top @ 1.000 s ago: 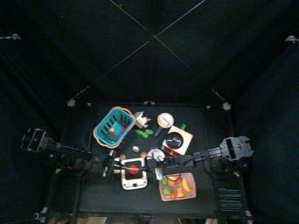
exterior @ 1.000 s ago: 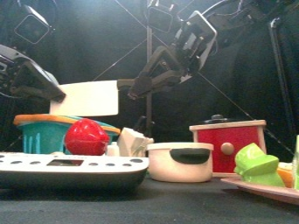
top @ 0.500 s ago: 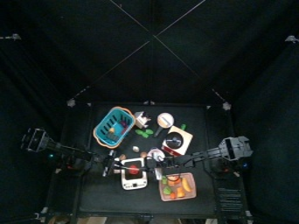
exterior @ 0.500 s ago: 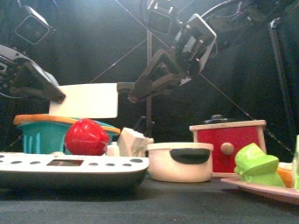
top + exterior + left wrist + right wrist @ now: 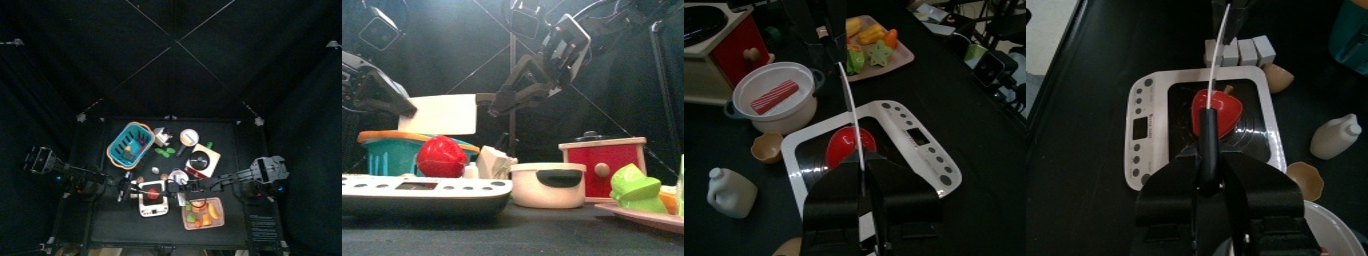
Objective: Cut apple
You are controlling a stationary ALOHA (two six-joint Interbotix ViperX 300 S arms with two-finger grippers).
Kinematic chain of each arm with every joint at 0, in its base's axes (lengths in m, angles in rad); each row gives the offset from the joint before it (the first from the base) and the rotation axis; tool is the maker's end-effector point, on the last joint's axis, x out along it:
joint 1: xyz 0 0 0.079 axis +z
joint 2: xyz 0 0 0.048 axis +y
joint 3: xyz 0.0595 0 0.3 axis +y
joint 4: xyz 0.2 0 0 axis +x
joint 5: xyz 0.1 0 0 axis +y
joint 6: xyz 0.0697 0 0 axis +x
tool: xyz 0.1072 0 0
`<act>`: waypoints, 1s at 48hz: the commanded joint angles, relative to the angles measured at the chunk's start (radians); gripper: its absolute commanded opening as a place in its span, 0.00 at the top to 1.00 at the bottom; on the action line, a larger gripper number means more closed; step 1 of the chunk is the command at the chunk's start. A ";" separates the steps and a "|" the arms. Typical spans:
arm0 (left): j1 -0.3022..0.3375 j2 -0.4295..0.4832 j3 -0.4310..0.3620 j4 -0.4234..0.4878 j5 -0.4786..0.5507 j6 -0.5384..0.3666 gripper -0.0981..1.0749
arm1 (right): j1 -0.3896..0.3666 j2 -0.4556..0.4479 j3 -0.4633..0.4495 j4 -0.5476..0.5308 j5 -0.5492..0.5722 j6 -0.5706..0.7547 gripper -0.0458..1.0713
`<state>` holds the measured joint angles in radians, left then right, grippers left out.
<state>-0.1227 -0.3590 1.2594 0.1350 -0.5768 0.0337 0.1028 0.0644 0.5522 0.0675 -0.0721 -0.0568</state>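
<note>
The apple, small, round and red, sits on the dark middle of a white rectangular board at the table's front left. My left gripper is shut on a knife with a white blade, held above the apple. My right gripper is shut on the black handle of the same knife. In the top view the board lies between the two arms.
A white pot stands beside the board, with a red box behind it. A plate of green, yellow and orange foods sits front right. A teal basket, a small white bottle and a tan cup stand nearby.
</note>
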 commanded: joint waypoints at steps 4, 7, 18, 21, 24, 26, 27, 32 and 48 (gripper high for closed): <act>0.006 -0.002 -0.034 -0.003 -0.009 0.000 0.60 | 0.000 -0.020 -0.023 -0.002 -0.009 -0.003 0.55; 0.006 -0.002 -0.031 -0.005 -0.008 0.000 0.60 | 0.003 -0.018 -0.023 -0.002 -0.008 -0.003 0.55; 0.008 -0.002 -0.031 -0.017 -0.005 0.002 0.60 | 0.011 -0.015 -0.020 -0.002 -0.009 -0.003 0.55; 0.009 -0.002 -0.031 -0.017 0.002 0.002 0.60 | 0.011 -0.015 -0.020 -0.002 -0.008 -0.003 0.55; 0.009 -0.002 -0.031 -0.017 0.008 0.002 0.60 | 0.011 -0.014 -0.021 -0.002 -0.009 -0.003 0.55; 0.009 -0.002 -0.034 -0.017 0.015 0.002 0.60 | 0.011 -0.014 -0.023 -0.002 -0.008 -0.005 0.55; 0.009 -0.002 -0.034 -0.017 0.018 0.002 0.60 | 0.011 -0.014 -0.023 -0.002 -0.009 -0.005 0.55; 0.011 -0.002 -0.035 -0.017 0.023 0.002 0.60 | 0.011 -0.012 -0.023 -0.002 -0.009 -0.005 0.55; 0.018 -0.002 -0.034 -0.017 0.025 0.002 0.60 | 0.012 -0.005 -0.023 -0.002 -0.008 -0.003 0.55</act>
<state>-0.1181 -0.3590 1.2594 0.1227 -0.5492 0.0353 0.1135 0.0767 0.5522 0.0675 -0.0721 -0.0583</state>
